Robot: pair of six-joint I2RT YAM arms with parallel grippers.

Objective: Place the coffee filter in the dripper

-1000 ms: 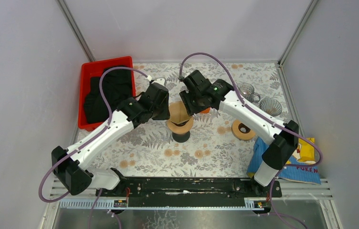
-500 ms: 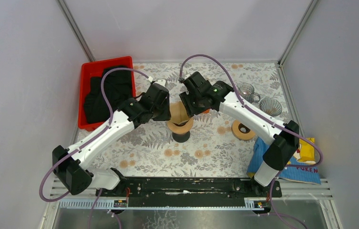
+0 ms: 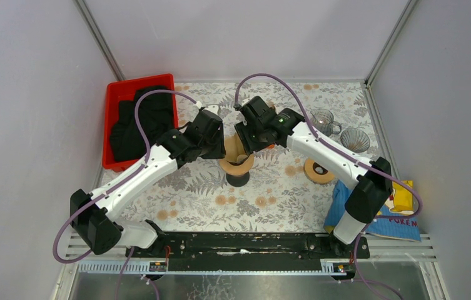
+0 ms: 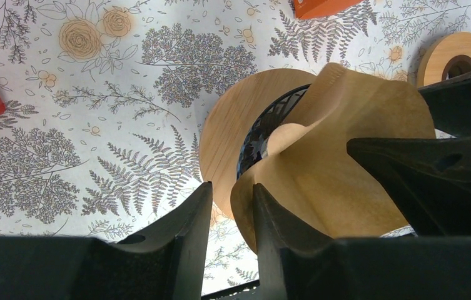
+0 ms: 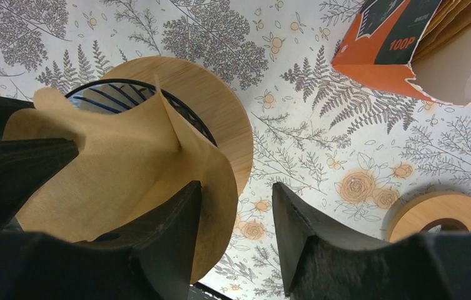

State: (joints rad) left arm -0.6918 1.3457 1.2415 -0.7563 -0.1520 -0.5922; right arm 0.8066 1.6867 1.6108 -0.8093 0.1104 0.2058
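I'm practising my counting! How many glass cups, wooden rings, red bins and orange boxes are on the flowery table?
glass cups: 2
wooden rings: 2
red bin: 1
orange box: 1
total: 6

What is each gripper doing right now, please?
Left gripper: open, coffee filter edge loose between its jaws.
Right gripper: open, likewise.

Left fingers [image 4: 186, 250] and right fingers [image 5: 308, 244] point downward, parted, close together.
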